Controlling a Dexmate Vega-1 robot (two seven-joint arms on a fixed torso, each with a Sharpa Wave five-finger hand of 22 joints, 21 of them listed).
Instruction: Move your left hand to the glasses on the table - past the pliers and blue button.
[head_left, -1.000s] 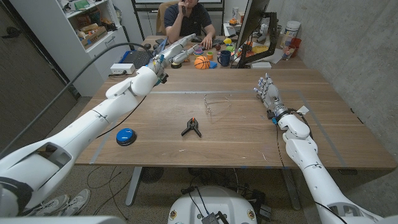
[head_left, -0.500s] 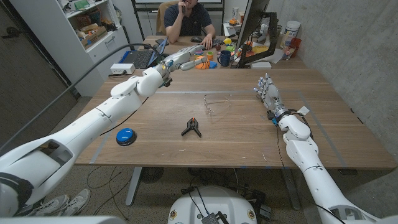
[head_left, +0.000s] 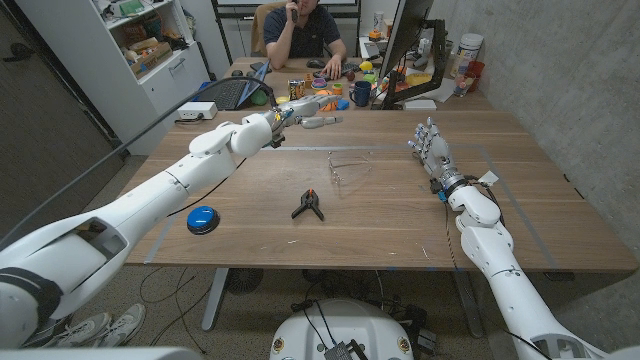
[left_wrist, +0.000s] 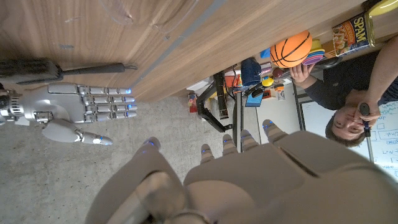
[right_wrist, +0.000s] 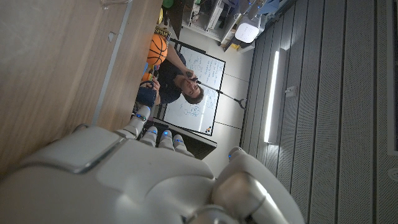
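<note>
Nearest on the surface (head_left: 400, 225) are the blue button (head_left: 202, 218) and pliers (head_left: 309, 205); the glasses (head_left: 345, 167) sit mid-surface. Left hand (head_left: 305, 108) hovers farther back, fingers (head_left: 322, 121) stretched out, holding nothing. Right hand (head_left: 430, 146) points forward, fingers straight, also holding nothing.

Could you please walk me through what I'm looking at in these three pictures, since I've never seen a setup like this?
This is a two-armed robot standing at a wooden table, each arm ending in a human-like hand. The wide picture comes from a camera on its head, looking down. The other two come from cameras on its wrists, looking along the back of each hand, and appear turned sideways.

On the table lie a blue button, black pliers with an orange tip, and thin wire-framed glasses. The left hand reaches out over the far part of the table, beyond the glasses, fingers extended and holding nothing. The right hand points forward with open fingers, also holding nothing. A person sits at a cluttered desk behind the table.
</note>
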